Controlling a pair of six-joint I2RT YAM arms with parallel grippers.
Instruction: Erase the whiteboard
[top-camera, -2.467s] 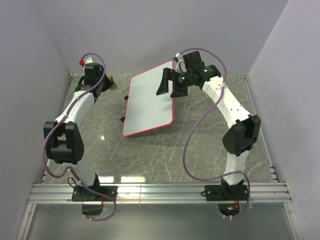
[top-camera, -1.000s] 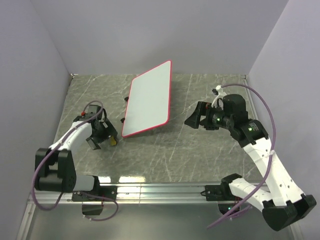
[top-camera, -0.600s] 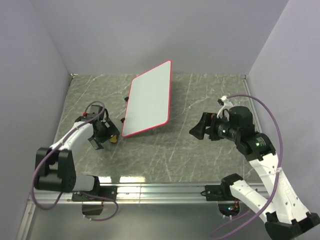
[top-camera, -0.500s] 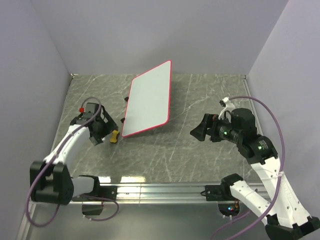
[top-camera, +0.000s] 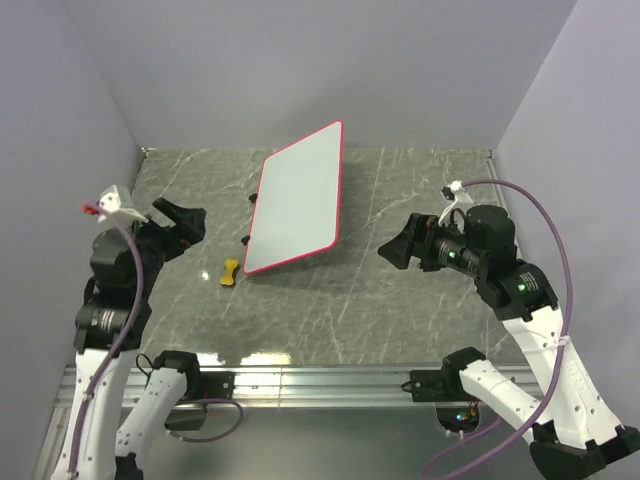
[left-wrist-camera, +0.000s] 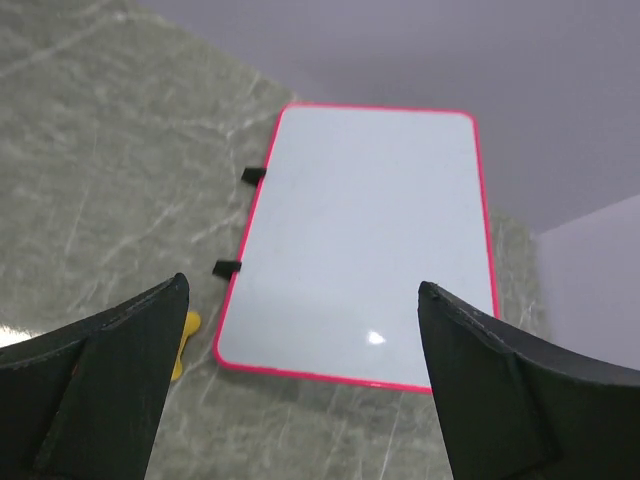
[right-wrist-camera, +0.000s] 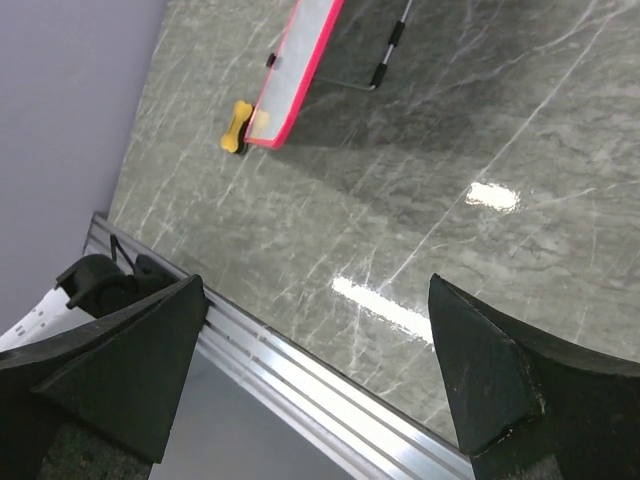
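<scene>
At the near edge, an aluminium rail (top-camera: 330, 384) is seen, to which both arm bases are bolted. Beyond it lies the grey marble-patterned table (top-camera: 330, 310).

The left gripper (top-camera: 190, 228) is held raised over the left side of the table, with its fingers (left-wrist-camera: 110, 380) spread wide and nothing between them. It is pointed toward the whiteboard. The right gripper (top-camera: 392, 252) is held above the right side of the table, likewise with its fingers (right-wrist-camera: 490, 380) set wide apart and nothing held. It is well apart from the board.

A small yellow eraser (top-camera: 229, 271) is seen lying on the table, just beside the board's near left corner. Whether it touches the rim cannot be told.

The whiteboard (top-camera: 298, 200) is placed between the two grippers, toward the middle and back of the table. It is propped tilted on a thin stand with small black feet (left-wrist-camera: 229, 266). Its face is seen as plain white inside a red-pink rim. Behind it, a pale lilac wall (top-camera: 320, 70) is seen.
</scene>
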